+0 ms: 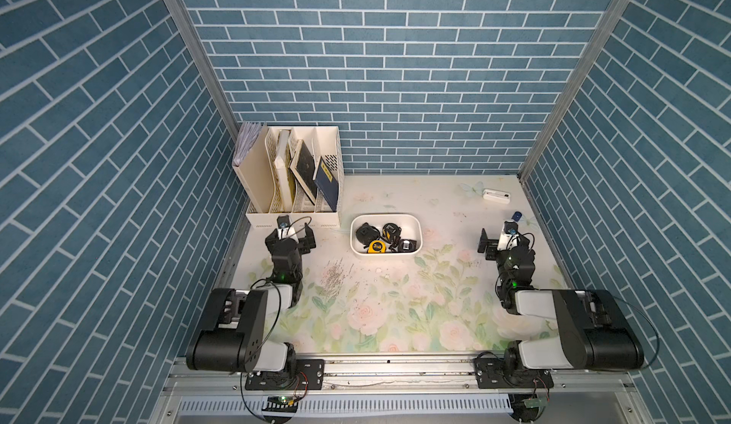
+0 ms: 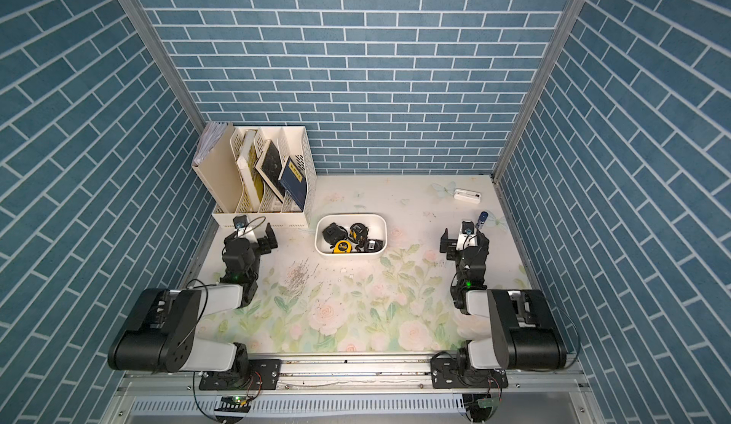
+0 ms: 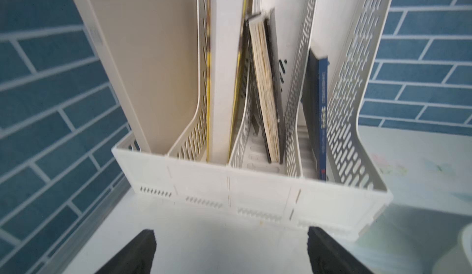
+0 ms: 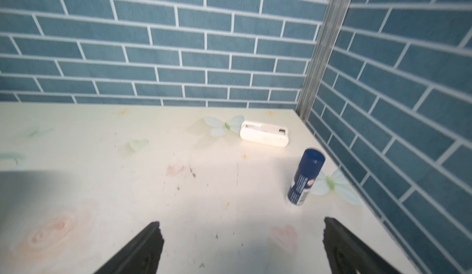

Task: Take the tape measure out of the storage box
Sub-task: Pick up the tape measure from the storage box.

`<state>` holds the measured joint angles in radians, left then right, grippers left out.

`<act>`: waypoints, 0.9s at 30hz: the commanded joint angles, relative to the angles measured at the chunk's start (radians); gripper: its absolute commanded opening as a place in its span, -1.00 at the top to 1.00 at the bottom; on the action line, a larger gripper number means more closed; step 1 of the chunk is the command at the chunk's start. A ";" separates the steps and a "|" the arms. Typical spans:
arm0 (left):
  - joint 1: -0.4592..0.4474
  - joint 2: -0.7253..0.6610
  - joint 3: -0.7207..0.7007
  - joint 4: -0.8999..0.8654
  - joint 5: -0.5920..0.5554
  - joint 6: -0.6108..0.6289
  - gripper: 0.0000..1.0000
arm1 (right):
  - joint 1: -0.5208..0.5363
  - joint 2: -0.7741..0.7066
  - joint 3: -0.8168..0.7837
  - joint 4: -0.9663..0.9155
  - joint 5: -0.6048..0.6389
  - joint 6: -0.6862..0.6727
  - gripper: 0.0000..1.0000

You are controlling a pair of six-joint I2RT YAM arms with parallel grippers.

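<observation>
Nothing of the job is done, as far as I can judge. The storage box (image 1: 413, 226) sits on the desk (image 1: 395, 307) between my two arms, in both top views (image 2: 378, 226), with everything inside it. The yellow tape measure (image 1: 376, 247) lies against the near wall of the box, and shows just as plainly from the paired eye (image 2: 342, 246). Three dark objects (image 1: 364, 233) lie round it, likely more tape measures, though they are too small for me to be sure.

My left claw (image 1: 290, 240) is released, jaws spread wide and holding nothing. It hangs just in front of the file organizer (image 1: 292, 173), off to the side of the box and apart from it. Its wrist view shows the organizer (image 3: 255, 183) and its books and a bit of the storage box at the lower right edge, with bare desk between the fingertips (image 3: 146, 237).

My right claw (image 1: 504, 242) is released too, fully spread and empty. It stands well apart from the box on the far side, facing the back corner, where a blue can (image 4: 305, 177) stands and a white gadget (image 4: 264, 133) lies flat.

So all of it is left: bring one claw over the box, come down round the yellow tape measure, close on it, lift it clear of the rim, and set it on the desk. The left claw looks the nearer of the two, I reckon. The crowding inside the box may make a clean grip fiddly.
</observation>
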<state>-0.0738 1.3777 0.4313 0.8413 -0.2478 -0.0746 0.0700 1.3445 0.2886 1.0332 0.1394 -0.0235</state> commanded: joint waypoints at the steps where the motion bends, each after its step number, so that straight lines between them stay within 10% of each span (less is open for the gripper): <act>1: -0.048 -0.081 0.147 -0.354 -0.024 -0.075 -0.85 | 0.005 -0.097 0.118 -0.289 0.034 0.053 -1.00; 13: -0.298 0.227 0.837 -1.165 0.075 -0.501 -0.92 | 0.166 -0.044 0.491 -0.807 -0.201 0.295 -1.00; 27: -0.469 0.510 1.107 -1.460 0.148 -0.842 -1.00 | 0.283 -0.190 0.424 -0.956 0.067 0.293 -1.00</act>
<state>-0.5312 1.8709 1.4971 -0.4816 -0.0769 -0.8234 0.3508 1.1877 0.7452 0.1150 0.1455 0.2657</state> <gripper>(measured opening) 0.999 0.998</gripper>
